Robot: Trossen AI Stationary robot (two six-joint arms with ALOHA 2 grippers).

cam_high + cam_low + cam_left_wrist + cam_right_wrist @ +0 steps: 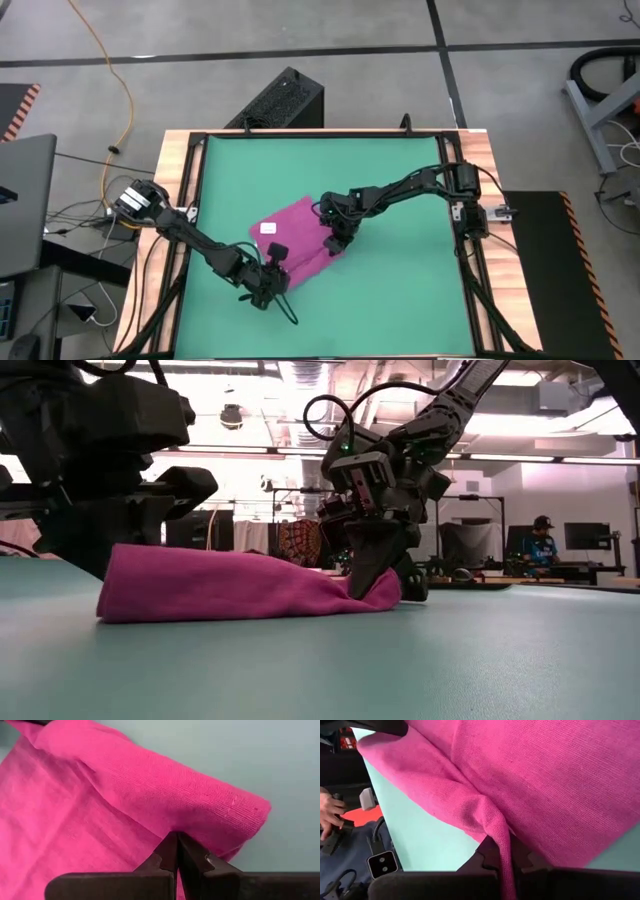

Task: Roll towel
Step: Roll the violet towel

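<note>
Magenta-pink towel (298,240) sat near the middle of the green mat (400,280) on the tabletop, partly folded over itself, small white tag (267,229) showing on top. Left gripper (276,262) pinched one folded corner at the nearer edge, jaws pressed together on the cloth. Right gripper (333,240) pinched the neighbouring corner just beside it, jaws nearly closed with a thin ridge of fabric squeezed between them.

Risky bit, probably: only thin pinches held, so could easily slip out if pulled unevenly. Might also end up skewed instead of a neat roll if one arm led the other. Could drag the whole towel across the mat too, rather than turning it over.

Looked like soft woven cloth, fine ribbed texture, floppy, rounded fold edge bulging up in the low view. Smooth, flat mat underneath. Wooden frame (181,170) around the far edges.
</note>
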